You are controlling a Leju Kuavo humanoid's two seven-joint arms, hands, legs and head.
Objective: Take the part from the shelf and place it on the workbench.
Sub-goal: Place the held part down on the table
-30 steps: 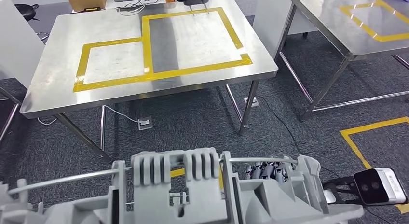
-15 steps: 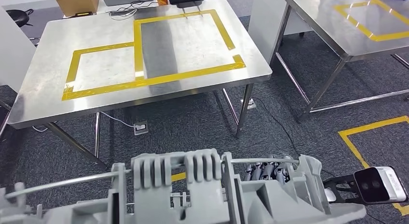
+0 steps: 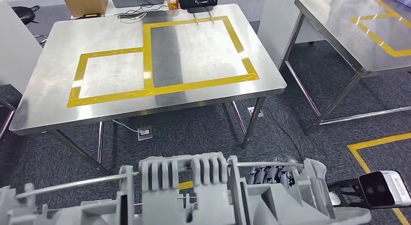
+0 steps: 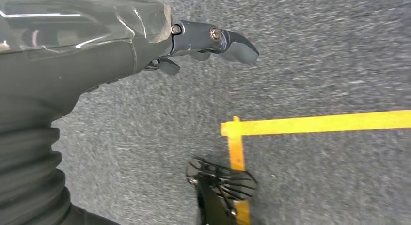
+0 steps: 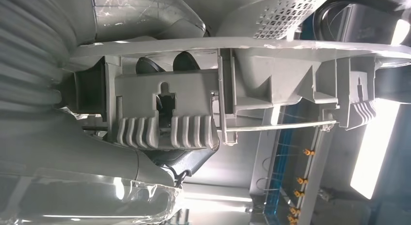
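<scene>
The part is a long grey moulded plastic piece with a ribbed central block, a keyhole slot and a thin metal rod along its upper edge; it spans the lower head view, carried low over dark carpet. The right hand is clamped around its ribbed block. The left hand hangs over the carpet, fingers curled, holding nothing. Ahead stands the steel workbench, marked with yellow tape rectangles, its near edge well apart from the part. A second table stands to the right, with carpet between.
</scene>
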